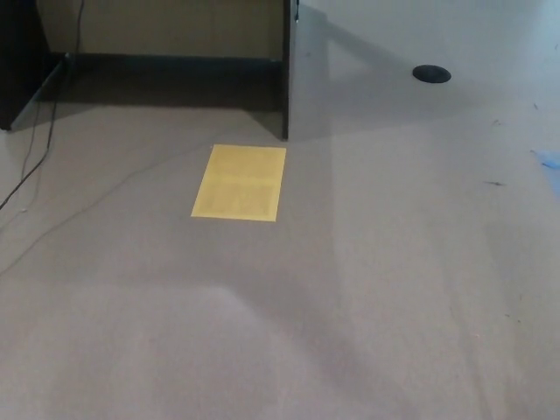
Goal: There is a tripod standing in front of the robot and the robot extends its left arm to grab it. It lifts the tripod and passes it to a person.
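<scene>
No tripod shows in the head view, and neither of my hands is in the picture. Only the grey floor [367, 289] lies before me, with a yellow rectangular sheet [240, 182] flat on it left of centre.
A dark partition edge [285, 70] stands upright at the top centre, with a shadowed recess and baseboard to its left. A thin cable [39, 157] runs down the floor at far left. A black round disc [431, 73] lies at the upper right, a blue scrap [549, 160] at the right edge.
</scene>
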